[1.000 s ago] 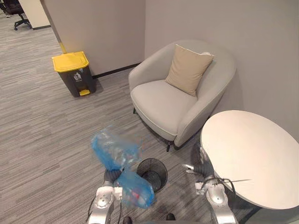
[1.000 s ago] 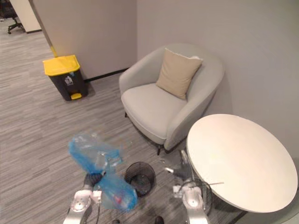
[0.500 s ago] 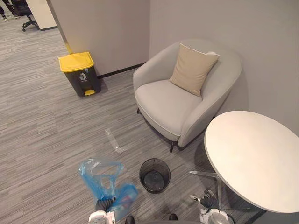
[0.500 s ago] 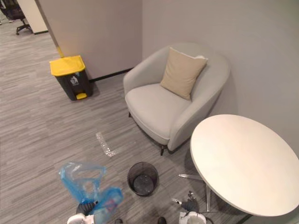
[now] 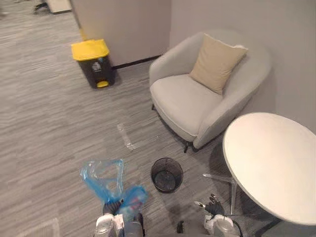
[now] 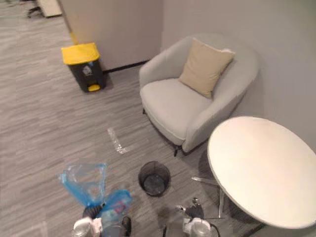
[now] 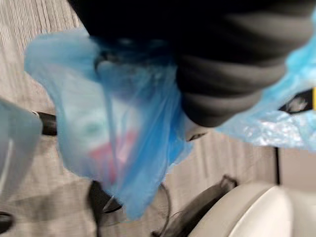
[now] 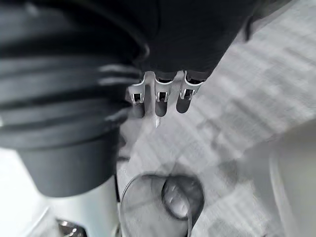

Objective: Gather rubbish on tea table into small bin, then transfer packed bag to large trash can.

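The left robot hand [image 5: 111, 206] is low over the carpeted floor [image 5: 44, 128] with the blue bag [image 5: 106, 178] gathered around it. The bag's loose top stands up above the hand and its packed part bulges beside the wrist. The plastic covers the hand, but it is clenched on the bag. In the left wrist view, red and pale rubbish [image 7: 106, 148] shows through the plastic. The right robot hand [image 5: 212, 205] hangs released, fingers relaxed and holding nothing, near the base of the round counter [image 5: 269, 163].

Between the two hands and just beyond them, the black mesh small bin [image 5: 153, 174] stands upright on the floor, beside the counter's near-left edge. Farther on, a strip of tape [image 5: 126, 137] lies on the floor between the bag and the large trash can [image 5: 96, 69]. The grey armchair [image 5: 190, 101] with a beige cushion [image 5: 217, 63] stands behind the counter, to the right of that path. The can, with its yellow lid down, stands farthest off against the wall [image 5: 128, 24].
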### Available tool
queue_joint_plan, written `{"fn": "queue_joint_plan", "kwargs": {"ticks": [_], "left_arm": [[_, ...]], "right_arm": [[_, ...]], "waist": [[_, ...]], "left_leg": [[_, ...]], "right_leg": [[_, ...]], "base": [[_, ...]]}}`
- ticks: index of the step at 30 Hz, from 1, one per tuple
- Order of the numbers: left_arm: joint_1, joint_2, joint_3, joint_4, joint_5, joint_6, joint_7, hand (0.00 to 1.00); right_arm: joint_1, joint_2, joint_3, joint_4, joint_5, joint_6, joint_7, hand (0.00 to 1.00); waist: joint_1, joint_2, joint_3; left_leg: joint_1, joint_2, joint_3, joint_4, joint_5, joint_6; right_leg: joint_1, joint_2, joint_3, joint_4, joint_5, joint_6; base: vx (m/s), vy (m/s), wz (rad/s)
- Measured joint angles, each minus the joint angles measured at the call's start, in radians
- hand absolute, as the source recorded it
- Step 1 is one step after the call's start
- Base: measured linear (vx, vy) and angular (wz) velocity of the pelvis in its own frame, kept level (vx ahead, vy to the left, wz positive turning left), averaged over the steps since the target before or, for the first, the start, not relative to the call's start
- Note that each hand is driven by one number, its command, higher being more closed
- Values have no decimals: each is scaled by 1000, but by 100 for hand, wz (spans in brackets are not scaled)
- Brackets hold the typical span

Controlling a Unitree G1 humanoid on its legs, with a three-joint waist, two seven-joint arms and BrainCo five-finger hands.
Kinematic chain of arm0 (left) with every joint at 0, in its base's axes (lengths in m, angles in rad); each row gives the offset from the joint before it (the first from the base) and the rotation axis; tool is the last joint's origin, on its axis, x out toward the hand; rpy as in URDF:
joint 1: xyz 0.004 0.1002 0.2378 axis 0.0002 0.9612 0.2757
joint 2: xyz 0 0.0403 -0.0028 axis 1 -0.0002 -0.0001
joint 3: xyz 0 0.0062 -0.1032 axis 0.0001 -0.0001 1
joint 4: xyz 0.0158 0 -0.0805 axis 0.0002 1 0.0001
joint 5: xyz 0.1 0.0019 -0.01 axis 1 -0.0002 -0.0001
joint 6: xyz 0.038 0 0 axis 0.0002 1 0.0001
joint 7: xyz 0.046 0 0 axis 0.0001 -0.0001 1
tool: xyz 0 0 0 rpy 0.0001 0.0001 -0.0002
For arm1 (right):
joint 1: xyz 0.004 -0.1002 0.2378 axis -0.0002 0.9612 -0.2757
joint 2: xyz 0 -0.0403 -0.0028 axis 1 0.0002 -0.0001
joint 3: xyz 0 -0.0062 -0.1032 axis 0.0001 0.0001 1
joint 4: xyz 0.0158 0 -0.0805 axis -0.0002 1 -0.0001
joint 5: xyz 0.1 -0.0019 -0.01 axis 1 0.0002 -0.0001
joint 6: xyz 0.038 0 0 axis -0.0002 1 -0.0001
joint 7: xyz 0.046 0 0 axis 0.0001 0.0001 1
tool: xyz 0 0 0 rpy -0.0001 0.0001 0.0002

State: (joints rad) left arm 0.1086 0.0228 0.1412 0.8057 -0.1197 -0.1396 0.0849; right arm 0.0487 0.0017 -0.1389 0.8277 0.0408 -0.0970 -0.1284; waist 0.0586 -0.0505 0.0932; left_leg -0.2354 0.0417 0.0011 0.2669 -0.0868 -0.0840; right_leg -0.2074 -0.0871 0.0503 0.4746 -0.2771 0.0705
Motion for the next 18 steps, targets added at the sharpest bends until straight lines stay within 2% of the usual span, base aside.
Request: {"fn": "queue_joint_plan", "kwargs": {"ticks": [1,2,6,7,9,11,13,14,15,18], "left_arm": [[0,-21,-2,1,0,0,1,100],[2,-36,-4,0,0,0,0,100],[-18,-50,-25,-3,0,0,3,100],[-23,-56,-31,-5,0,0,3,100],[-48,-57,-55,-5,1,2,2,100],[-49,-58,-85,-5,2,2,0,100],[-58,-55,-86,-3,3,1,0,100],[-64,-51,-86,16,3,1,0,100],[-66,-43,-87,28,4,1,0,100],[-49,5,-113,65,13,3,0,100]], "right_arm": [[-20,-3,0,-20,0,-2,-3,0],[-25,-4,0,-34,1,-8,-8,0],[-24,-2,-1,-34,1,-8,-31,0],[-25,1,-3,-35,0,-7,-37,0],[-23,0,-7,-35,1,-5,-45,0],[-10,-12,-16,-43,0,-5,-50,0],[-7,-14,-16,-39,0,-4,-49,0],[-11,-14,-19,-13,0,-2,-48,0],[-20,-19,-26,5,0,-2,-48,0],[-32,3,-19,54,-1,6,-39,0]], "waist": [[19,26,2],[21,38,8],[14,60,21],[-2,69,19],[-4,57,28],[-16,54,26],[-20,59,26],[-23,70,29],[-22,75,32],[-20,46,18]], "left_leg": [[-18,22,-13,-5,19,-14],[-25,32,-26,-22,37,-22],[-40,48,-62,-114,130,-38],[-45,68,-10,-150,134,-5],[-77,101,132,-29,105,10],[-54,120,241,95,25,32],[-13,133,286,100,-23,28],[14,135,296,71,-45,24],[39,127,294,20,-54,1],[76,60,286,-92,-8,22]], "right_leg": [[-1,20,-17,-49,13,-21],[-2,28,-37,-64,21,-32],[-2,36,-138,-78,35,-61],[-3,30,-184,-102,48,-78],[-3,-8,-247,-112,64,-92],[12,-50,-308,-129,78,-78],[23,-69,-343,-143,90,-61],[46,-67,-360,-167,101,-39],[64,-58,-362,-190,112,-20],[107,-74,-346,-305,164,8]], "base": [[-68,-144,20],[-86,-134,30],[-110,-131,71],[-135,-53,89],[-91,-24,88],[-60,33,93],[-53,130,71],[-59,196,51],[-66,224,43],[-33,180,21]]}}
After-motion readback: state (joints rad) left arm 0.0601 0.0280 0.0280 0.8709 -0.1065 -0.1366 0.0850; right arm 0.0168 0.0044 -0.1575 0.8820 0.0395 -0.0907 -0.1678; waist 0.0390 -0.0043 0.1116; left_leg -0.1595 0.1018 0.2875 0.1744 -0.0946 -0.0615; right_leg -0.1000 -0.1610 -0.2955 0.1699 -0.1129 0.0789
